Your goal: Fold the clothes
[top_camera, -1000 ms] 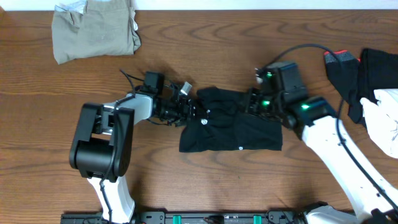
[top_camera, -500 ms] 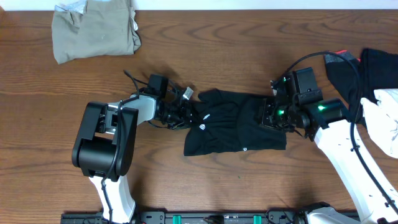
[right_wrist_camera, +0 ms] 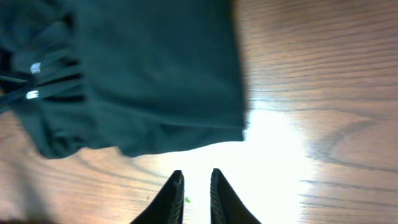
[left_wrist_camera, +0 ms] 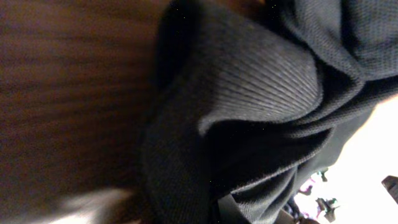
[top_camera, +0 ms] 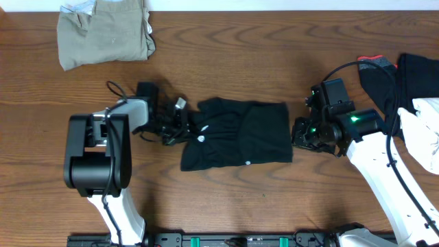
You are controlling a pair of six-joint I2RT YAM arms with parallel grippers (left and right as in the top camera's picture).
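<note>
The black garment [top_camera: 236,134] lay mid-frame, crumpled at its left edge, where the left gripper [top_camera: 180,125] pinched it tight. The right gripper [top_camera: 300,132], barely parted and empty, hung just off the right hem. A one-sided pull would likely bunch the cloth rather than flatten it.

Brown wood-grain counter [top_camera: 226,199]; a pale strip [top_camera: 274,5] runs along its 12 o'clock edge; bright glare on the wood.

A black rail [top_camera: 226,241] edges the brown wood-grain table [top_camera: 274,62].
</note>
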